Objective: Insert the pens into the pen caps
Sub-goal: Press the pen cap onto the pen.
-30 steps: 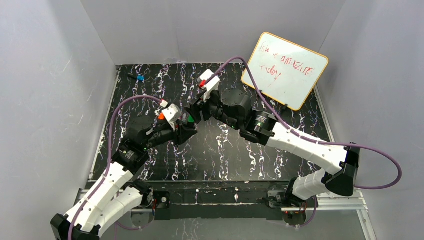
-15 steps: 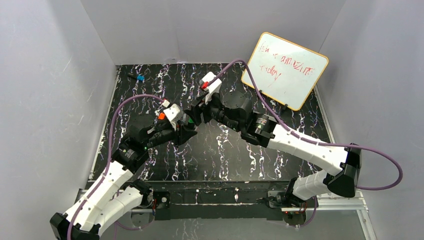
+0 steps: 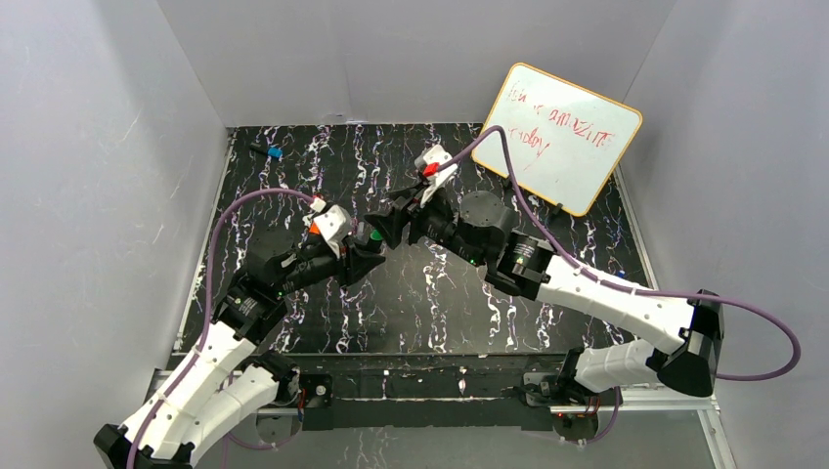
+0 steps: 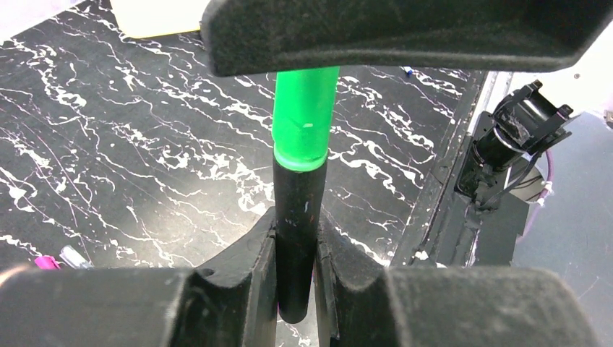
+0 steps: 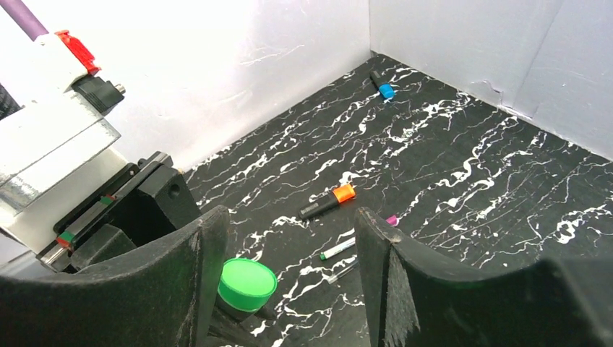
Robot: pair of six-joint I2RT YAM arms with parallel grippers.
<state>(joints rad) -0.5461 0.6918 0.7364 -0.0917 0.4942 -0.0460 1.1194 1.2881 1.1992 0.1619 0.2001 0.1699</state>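
Note:
My left gripper (image 4: pixel 296 230) is shut on the lower barrel of a black marker (image 4: pixel 296 217), which stands upright above the table. A green cap (image 4: pixel 305 116) sits on its upper end. In the top view the green cap (image 3: pixel 375 235) shows between the left gripper (image 3: pixel 364 252) and the right gripper (image 3: pixel 391 227). My right gripper (image 5: pixel 289 246) is open, its fingers on either side of the green cap (image 5: pixel 247 283), which lies close to the left finger. One right finger (image 4: pixel 405 32) hides the cap's top in the left wrist view.
On the table lie an orange-capped black marker (image 5: pixel 329 202), a slim white pen (image 5: pixel 337 249), a slim dark pen (image 5: pixel 341 272) and a purple cap (image 5: pixel 392 219). A blue-capped piece (image 3: pixel 274 152) lies at the far left corner. A whiteboard (image 3: pixel 557 137) leans at the back right.
The right arm's wrist and forearm have swung to the right while its open fingers stay around the green cap. The left gripper still holds the marker in the same place.

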